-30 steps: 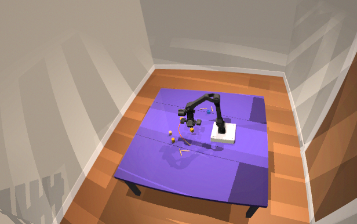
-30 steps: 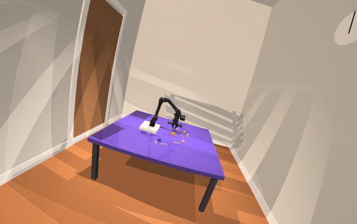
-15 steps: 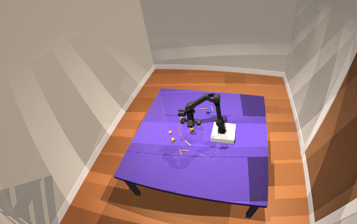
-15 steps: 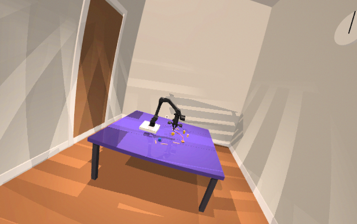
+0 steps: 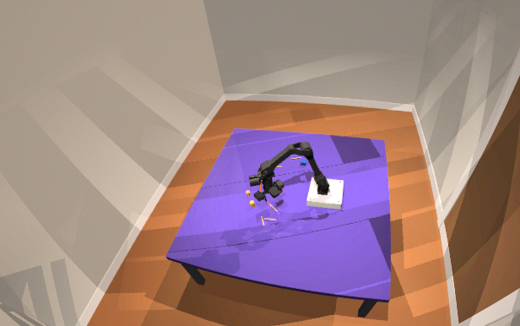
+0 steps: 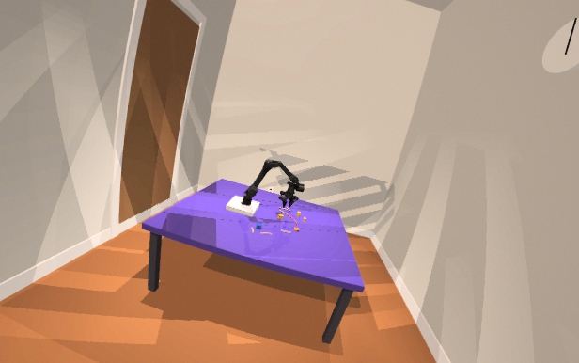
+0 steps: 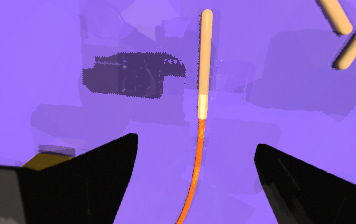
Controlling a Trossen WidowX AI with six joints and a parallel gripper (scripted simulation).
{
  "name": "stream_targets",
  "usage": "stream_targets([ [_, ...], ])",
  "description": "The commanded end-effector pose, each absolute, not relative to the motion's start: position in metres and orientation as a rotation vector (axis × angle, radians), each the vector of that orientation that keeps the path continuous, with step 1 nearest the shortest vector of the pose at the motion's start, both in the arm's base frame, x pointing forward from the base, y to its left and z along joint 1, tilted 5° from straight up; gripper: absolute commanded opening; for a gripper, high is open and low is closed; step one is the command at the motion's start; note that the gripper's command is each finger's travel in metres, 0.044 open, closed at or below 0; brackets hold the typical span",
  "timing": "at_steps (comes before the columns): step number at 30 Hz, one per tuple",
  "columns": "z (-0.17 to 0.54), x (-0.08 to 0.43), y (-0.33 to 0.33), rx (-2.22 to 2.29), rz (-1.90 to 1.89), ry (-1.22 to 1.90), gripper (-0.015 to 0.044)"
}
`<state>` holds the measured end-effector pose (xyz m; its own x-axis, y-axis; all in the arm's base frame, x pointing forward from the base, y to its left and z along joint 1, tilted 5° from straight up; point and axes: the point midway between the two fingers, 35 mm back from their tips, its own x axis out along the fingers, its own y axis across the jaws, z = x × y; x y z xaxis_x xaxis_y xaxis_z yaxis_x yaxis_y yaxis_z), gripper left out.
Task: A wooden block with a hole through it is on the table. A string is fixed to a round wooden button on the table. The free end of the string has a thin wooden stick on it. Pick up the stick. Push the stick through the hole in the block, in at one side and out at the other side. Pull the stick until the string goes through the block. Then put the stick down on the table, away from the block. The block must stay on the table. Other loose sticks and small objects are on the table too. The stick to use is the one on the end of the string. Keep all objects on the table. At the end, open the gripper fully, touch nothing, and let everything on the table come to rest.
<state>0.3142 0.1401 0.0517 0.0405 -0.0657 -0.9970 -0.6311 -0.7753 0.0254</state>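
Observation:
The string's stick [image 5: 273,207] [image 7: 205,55] lies on the table, with a pale sleeve where the orange string [image 6: 291,217] [image 7: 196,167] starts. My gripper [image 5: 268,198] [image 6: 288,206] [image 7: 196,146] is open and empty above the table. In the wrist view its fingertips stand on either side of the string, just behind the stick's sleeved end. The yellow block [image 6: 280,216] [image 7: 46,161] stands beside the left finger in the wrist view, mostly hidden by it; its hole does not show. The round button [image 6: 296,229] holds the string's far end; the arm hides it in the top view.
Two loose sticks [image 5: 262,221] [image 7: 337,17] lie near the string's stick. A yellow piece [image 5: 251,203] [image 6: 298,213] and a tan piece [image 5: 247,192] [image 6: 305,219] stand close by. A blue piece [image 5: 303,162] [image 6: 258,226] and several loose sticks [image 6: 266,233] lie farther off.

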Motion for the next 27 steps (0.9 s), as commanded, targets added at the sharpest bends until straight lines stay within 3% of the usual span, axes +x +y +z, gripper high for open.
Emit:
stream_targets([
  [1, 0.0517, 0.3167, 0.1492, -1.954, 1.836, 0.640, 0.0420],
  [5, 0.0517, 0.3167, 0.1492, -1.954, 1.836, 0.640, 0.0440],
  [17, 0.0517, 0.3167, 0.1492, -1.954, 1.836, 0.640, 0.0125],
  [27, 0.0517, 0.3167, 0.1492, -1.954, 1.836, 0.640, 0.0122],
])
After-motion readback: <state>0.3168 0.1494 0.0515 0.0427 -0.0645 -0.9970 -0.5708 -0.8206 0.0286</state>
